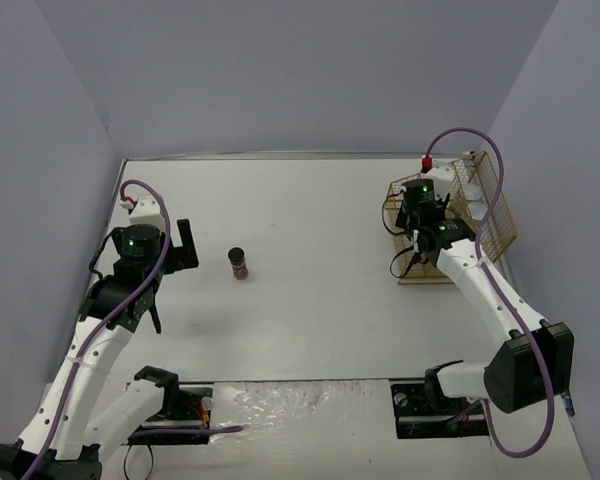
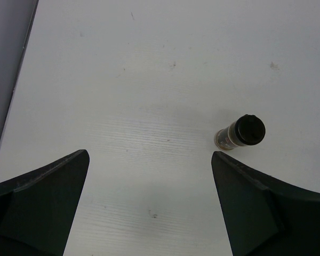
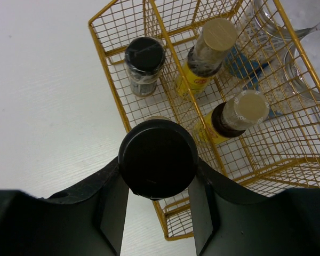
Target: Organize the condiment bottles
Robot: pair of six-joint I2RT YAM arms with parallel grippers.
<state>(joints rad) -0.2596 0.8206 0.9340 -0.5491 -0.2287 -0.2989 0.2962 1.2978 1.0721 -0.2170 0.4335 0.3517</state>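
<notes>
Jar status, top external: lone dark jar (image 1: 239, 264) stands on table (image 1: 310, 320), well apart from wire rack (image 1: 495, 215) | left wrist: left gripper (image 2: 149, 154) spread wide, lone dark jar ahead-right, apparently staged for pickup | right wrist: right gripper (image 3: 157, 178) clamped on held jar (image 3: 158, 158) over rack column with racked dark jar (image 3: 144, 64); yellow-filled jars (image 3: 208, 53) adjacent, so likely sorting by kind.

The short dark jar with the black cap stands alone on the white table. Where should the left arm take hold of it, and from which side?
Grip the short dark jar at its round black cap, coming straight down from above with the jaws open either side. It stands upright with bare table all around, so nothing should block the jaws.
</notes>
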